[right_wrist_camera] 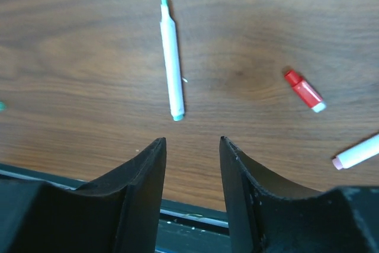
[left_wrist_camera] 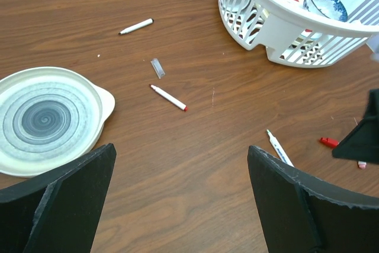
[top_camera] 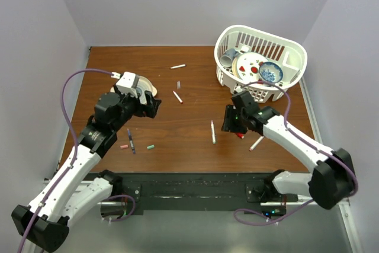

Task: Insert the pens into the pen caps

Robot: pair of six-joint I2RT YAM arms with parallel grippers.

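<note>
Several pens lie apart on the brown table. A white pen with a green tip (top_camera: 213, 131) (right_wrist_camera: 172, 57) lies just ahead of my right gripper (top_camera: 228, 119) (right_wrist_camera: 192, 140), whose jaws stand open around bare wood. A red cap (right_wrist_camera: 304, 90) (top_camera: 240, 135) and a pink-ended pen (right_wrist_camera: 358, 152) (top_camera: 256, 143) lie to its side. My left gripper (top_camera: 151, 106) (left_wrist_camera: 180, 158) is wide open over bare table. Ahead of it are a red-tipped pen (left_wrist_camera: 169, 97), a grey cap (left_wrist_camera: 157, 67) and a white pen (left_wrist_camera: 136, 26). A dark pen (top_camera: 131, 141), a pink cap (top_camera: 124, 146) and a green cap (top_camera: 150, 146) lie at near left.
A white basket (top_camera: 291, 57) (left_wrist_camera: 278, 34) with dishes stands at the back right. A pale plate with a grey swirl (left_wrist_camera: 44, 119) (top_camera: 151, 87) lies beside the left gripper. The table's near edge and a black rail (right_wrist_camera: 189, 211) run on the near side of the right gripper.
</note>
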